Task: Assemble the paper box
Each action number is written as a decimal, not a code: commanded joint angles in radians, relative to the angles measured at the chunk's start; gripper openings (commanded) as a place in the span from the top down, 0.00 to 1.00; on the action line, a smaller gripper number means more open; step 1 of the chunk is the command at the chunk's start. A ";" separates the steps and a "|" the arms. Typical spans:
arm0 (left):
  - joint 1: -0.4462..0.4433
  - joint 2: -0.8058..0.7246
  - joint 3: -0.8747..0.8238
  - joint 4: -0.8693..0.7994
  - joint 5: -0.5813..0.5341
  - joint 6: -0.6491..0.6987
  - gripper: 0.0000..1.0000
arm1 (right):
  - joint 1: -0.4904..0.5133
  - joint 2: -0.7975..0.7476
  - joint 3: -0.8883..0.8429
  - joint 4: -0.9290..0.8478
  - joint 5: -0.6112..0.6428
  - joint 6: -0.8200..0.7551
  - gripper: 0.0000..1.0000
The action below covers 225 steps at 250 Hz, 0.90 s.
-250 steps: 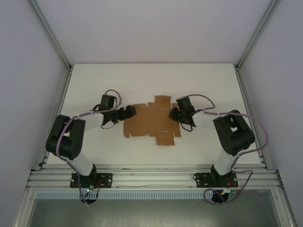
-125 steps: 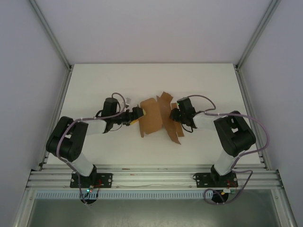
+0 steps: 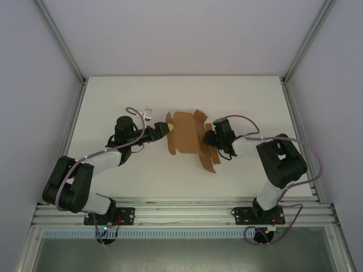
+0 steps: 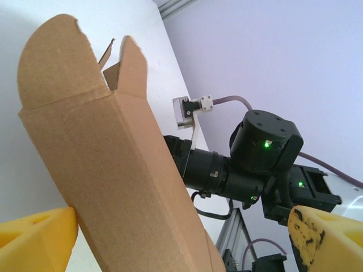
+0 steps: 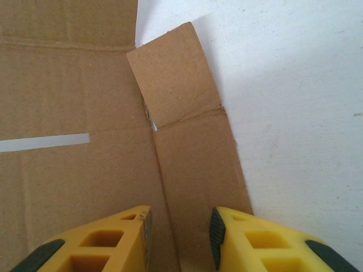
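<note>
The brown paper box (image 3: 184, 139) lies mid-table, half folded: its left part stands up and its right flaps stay flat. In the left wrist view the raised panel (image 4: 108, 170) rises tall, with rounded flaps on top, between my widely spread yellow fingers (image 4: 34, 241). My left gripper (image 3: 167, 126) (image 4: 182, 226) is open at the sheet's left edge. My right gripper (image 3: 207, 137) (image 5: 180, 218) is partly open, its tips low over the flat cardboard (image 5: 187, 158) beside a crease. The right arm (image 4: 261, 153) shows behind the panel.
The white table (image 3: 113, 96) is bounded by an aluminium rail (image 3: 181, 207) at the near edge and by frame posts (image 3: 62, 45) and white walls at the sides. Bare table (image 5: 295, 102) lies to the right of the cardboard flap.
My left gripper has moved forward and to the right, and the sheet's left part has gone from flat to upright. The right gripper has hardly moved.
</note>
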 commanded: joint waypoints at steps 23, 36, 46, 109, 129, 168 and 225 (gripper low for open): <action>-0.082 -0.018 0.059 -0.030 -0.066 0.082 0.05 | -0.006 0.056 -0.070 -0.115 -0.002 0.031 0.64; -0.101 -0.030 0.052 0.015 -0.090 0.078 0.05 | -0.005 0.057 -0.071 -0.106 -0.004 0.032 0.64; -0.113 -0.039 0.055 0.017 -0.122 0.090 0.05 | -0.006 0.061 -0.073 -0.102 -0.004 0.037 0.64; -0.150 -0.083 0.163 -0.301 -0.367 0.179 0.25 | -0.007 0.058 -0.078 -0.086 -0.009 0.050 0.64; -0.156 -0.063 0.224 -0.525 -0.504 0.236 0.24 | -0.006 0.056 -0.077 -0.099 0.000 0.045 0.64; -0.157 0.024 0.262 -0.602 -0.498 0.260 0.22 | -0.006 0.068 -0.069 -0.101 -0.002 0.038 0.64; -0.157 0.136 0.297 -0.633 -0.527 0.260 0.23 | -0.007 0.076 -0.064 -0.103 -0.009 0.043 0.64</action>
